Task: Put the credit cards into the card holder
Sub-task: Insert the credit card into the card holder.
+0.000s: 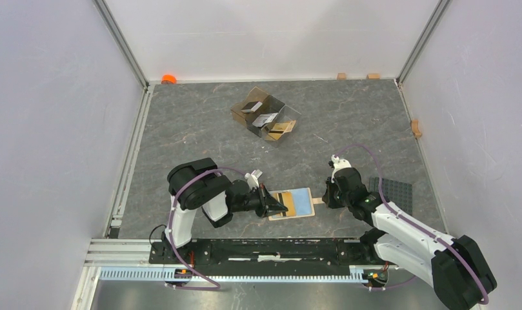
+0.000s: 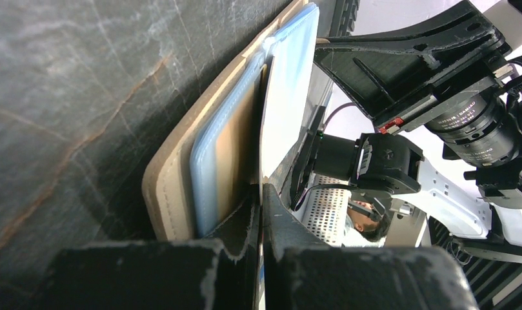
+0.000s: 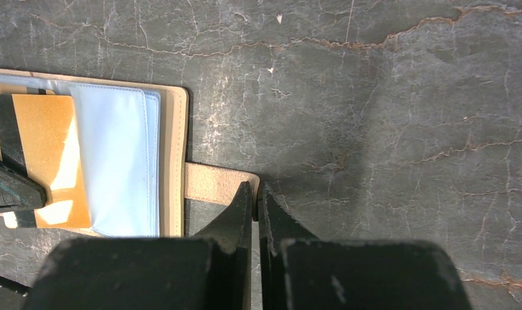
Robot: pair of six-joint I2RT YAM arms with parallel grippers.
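The open card holder (image 1: pixel 302 202) lies between the two grippers, its fold running near to far. The left gripper (image 2: pixel 259 201), jaws clamped on an orange-gold credit card (image 3: pixel 45 155), is on the side away from the snap tab (image 3: pixel 210 184). The card's long axis lies parallel to the fold. Its leading edge is at the mouth of the light blue pocket (image 3: pixel 116 161), pointing towards the tab. The right gripper (image 3: pixel 255 194), jaws together, is on the tab's end.
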